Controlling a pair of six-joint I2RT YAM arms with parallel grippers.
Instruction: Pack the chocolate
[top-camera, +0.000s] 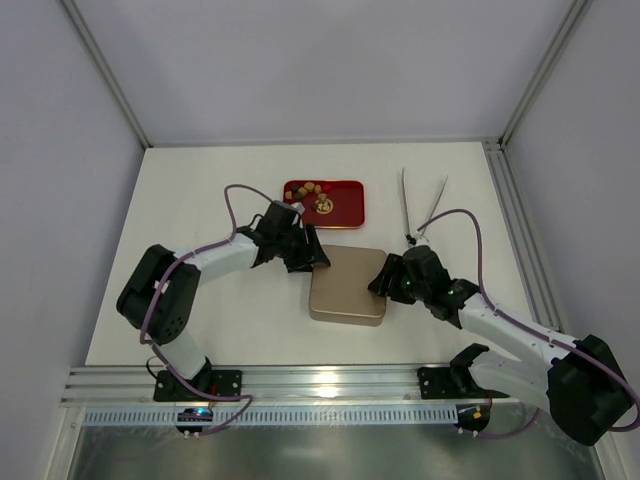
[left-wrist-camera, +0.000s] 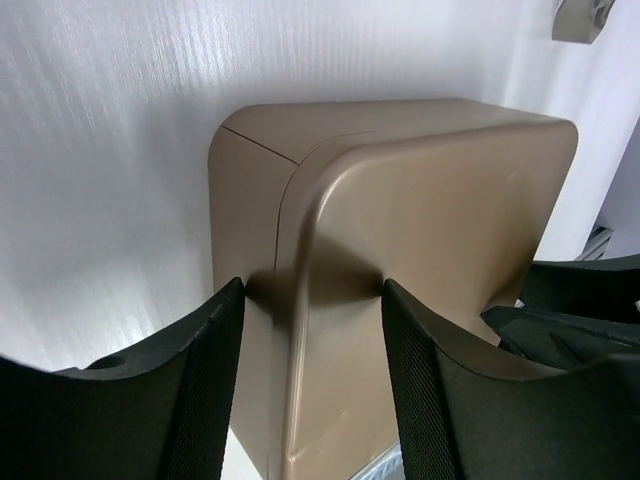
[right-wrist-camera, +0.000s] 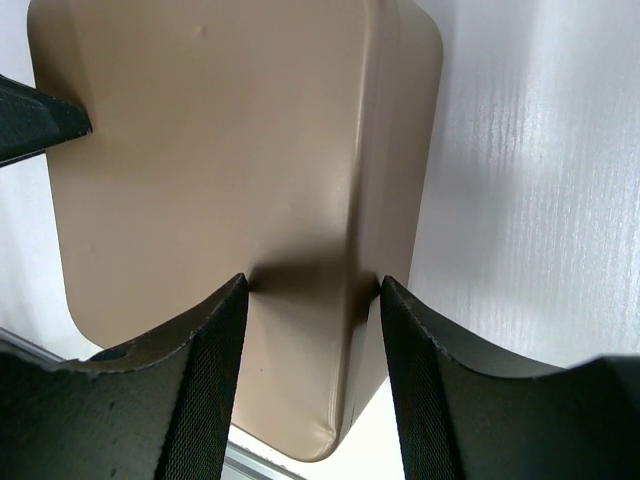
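Note:
A tan-gold box (top-camera: 348, 285) with rounded corners and its lid on sits mid-table. My left gripper (top-camera: 312, 260) is closing on its far left corner; in the left wrist view (left-wrist-camera: 313, 290) one finger presses the side wall and the other the top of the box (left-wrist-camera: 430, 200). My right gripper (top-camera: 381, 283) is shut on the right edge of the box (right-wrist-camera: 200, 150), and shows in the right wrist view (right-wrist-camera: 313, 285). Several small chocolates (top-camera: 314, 194), brown, tan and gold, lie on a red tray (top-camera: 346, 208) behind the box.
Metal tongs (top-camera: 420, 205) lie at the back right of the white table. An aluminium rail (top-camera: 330, 385) runs along the near edge. White walls and frame posts enclose the table.

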